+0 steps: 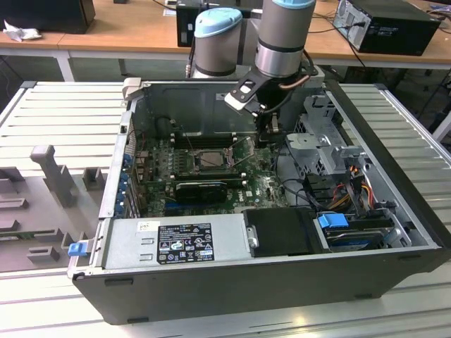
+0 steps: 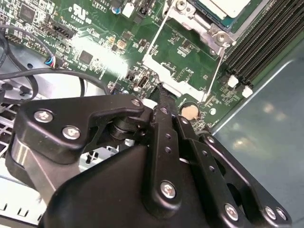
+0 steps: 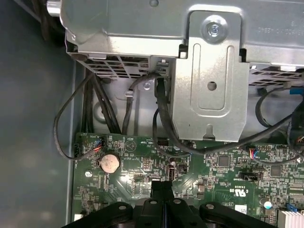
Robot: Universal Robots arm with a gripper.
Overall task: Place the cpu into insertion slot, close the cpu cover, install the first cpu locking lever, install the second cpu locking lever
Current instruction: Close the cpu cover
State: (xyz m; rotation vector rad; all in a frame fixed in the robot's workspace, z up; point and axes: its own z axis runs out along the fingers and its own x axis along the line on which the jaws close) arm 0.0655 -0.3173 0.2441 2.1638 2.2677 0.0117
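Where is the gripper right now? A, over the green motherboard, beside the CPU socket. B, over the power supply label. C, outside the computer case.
A: in the exterior view the gripper hangs over the motherboard, to the exterior view's right of the insertion slot.

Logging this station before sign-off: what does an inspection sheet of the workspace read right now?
Surface: slatted metal table, open computer case on it.
Job's things: cpu in the insertion slot; cpu cover swung open, off the slot.
Clutter: grey fixture blocks on the exterior view's left.
Grippers: pincer shut, tips low over the motherboard, at the cover's edge.
Cables: black cables by the drive cage.
Surroundings: desks with computers behind.
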